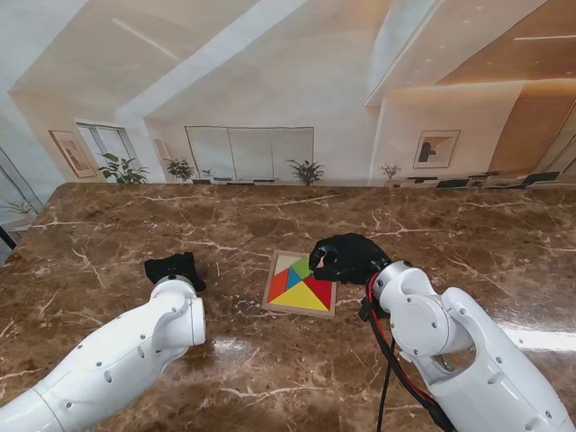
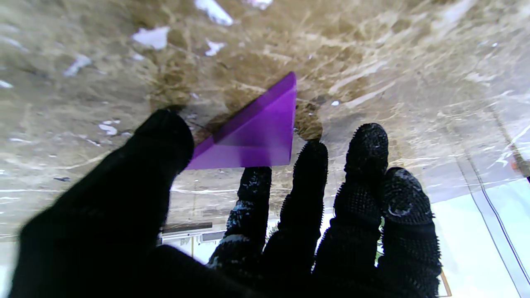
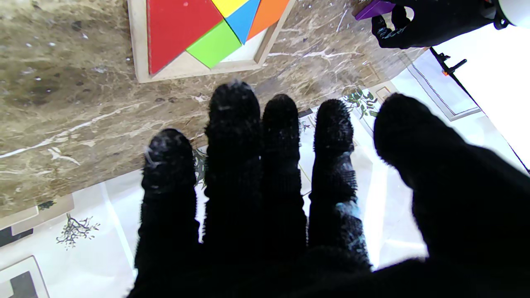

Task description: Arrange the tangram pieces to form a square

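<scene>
A shallow wooden tray [image 1: 297, 311] lies mid-table, holding red [image 1: 320, 291], yellow [image 1: 302, 298], blue, green and orange pieces packed together. In the right wrist view the tray [image 3: 136, 45] shows bare wood beside the green piece [image 3: 213, 43]. My right hand [image 1: 346, 258] hovers at the tray's far right corner, fingers curved, thumb apart, holding nothing. Well left of the tray, my left hand [image 1: 173, 268] has a purple triangle [image 2: 252, 132] pinched between thumb [image 2: 161, 140] and index fingertip [image 2: 254, 182]. Whether the triangle still rests on the table I cannot tell.
The table is glossy brown marble [image 1: 432, 234] with white veins. It runs far to the back, where a wall stands. A red and black cable [image 1: 385, 351] hangs along my right forearm. No other loose pieces are visible.
</scene>
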Controlling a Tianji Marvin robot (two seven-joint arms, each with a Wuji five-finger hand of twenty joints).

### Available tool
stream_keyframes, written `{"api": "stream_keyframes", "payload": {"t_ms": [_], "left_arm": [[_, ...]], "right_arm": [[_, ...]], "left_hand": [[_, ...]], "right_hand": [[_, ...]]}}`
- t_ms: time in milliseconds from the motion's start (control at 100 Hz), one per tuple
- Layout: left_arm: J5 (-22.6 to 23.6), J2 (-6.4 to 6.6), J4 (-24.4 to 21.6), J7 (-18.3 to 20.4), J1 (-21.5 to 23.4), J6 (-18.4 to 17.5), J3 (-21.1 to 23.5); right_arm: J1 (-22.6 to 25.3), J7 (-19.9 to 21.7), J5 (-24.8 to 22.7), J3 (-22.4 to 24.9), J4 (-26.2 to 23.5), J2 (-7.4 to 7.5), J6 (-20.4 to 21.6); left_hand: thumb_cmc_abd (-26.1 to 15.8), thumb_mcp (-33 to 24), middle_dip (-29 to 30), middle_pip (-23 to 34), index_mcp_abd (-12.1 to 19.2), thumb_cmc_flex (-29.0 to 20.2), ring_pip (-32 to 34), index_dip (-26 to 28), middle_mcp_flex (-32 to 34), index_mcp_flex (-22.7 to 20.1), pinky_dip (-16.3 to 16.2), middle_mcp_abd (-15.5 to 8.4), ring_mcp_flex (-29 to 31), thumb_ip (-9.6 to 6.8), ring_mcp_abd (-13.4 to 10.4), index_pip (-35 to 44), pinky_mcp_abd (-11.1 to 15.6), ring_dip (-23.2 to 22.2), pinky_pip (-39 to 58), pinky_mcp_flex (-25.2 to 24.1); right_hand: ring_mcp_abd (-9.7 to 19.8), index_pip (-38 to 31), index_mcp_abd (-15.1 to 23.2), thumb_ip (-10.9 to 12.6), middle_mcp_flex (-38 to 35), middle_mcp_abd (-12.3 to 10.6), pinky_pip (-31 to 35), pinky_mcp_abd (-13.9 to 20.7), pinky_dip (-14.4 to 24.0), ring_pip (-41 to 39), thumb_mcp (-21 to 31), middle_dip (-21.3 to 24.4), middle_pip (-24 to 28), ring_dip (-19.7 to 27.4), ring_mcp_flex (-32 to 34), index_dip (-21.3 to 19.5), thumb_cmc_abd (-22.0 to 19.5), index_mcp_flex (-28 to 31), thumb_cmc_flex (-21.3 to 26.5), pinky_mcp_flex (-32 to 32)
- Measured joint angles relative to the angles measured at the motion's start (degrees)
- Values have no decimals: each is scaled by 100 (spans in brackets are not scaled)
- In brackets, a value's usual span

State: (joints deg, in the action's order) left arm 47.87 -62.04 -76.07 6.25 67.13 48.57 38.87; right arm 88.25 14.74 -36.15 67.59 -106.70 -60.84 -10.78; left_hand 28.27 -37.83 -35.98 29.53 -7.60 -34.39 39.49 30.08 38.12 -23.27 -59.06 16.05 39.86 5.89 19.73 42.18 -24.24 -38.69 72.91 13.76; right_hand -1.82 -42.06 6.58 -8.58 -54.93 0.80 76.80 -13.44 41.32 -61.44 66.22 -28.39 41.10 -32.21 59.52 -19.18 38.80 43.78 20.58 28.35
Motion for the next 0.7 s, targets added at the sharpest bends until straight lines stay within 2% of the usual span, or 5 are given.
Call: {"api": "stream_keyframes", "payload": {"t_ms": [400, 700], "left_arm": [[-96, -73, 80, -146, -17, -76, 15], [-177, -124, 105, -236, -25, -54, 7]], "right_arm": [[8, 41, -4, 2, -35, 6, -31], [18, 62, -2, 4, -49, 9, -43]], "left_hand": [[53, -256, -87, 147, 70, -186, -238, 0, 1, -12, 4, 78, 69, 0, 0, 112, -23, 234, 1, 76], [192, -383, -59, 148, 107, -223, -255, 0, 2, -59, 8, 91, 199, 0, 0, 115, -73, 238, 1, 222]], "right_hand": [[0, 0, 0, 0, 0, 0, 0, 0, 0, 0, 0, 0, 0, 0, 0, 0, 0, 0, 0, 0], [0, 1, 0, 0, 0, 0, 0, 0, 0, 0, 0, 0, 0, 0, 0, -1, 0, 0, 0, 0]]}}
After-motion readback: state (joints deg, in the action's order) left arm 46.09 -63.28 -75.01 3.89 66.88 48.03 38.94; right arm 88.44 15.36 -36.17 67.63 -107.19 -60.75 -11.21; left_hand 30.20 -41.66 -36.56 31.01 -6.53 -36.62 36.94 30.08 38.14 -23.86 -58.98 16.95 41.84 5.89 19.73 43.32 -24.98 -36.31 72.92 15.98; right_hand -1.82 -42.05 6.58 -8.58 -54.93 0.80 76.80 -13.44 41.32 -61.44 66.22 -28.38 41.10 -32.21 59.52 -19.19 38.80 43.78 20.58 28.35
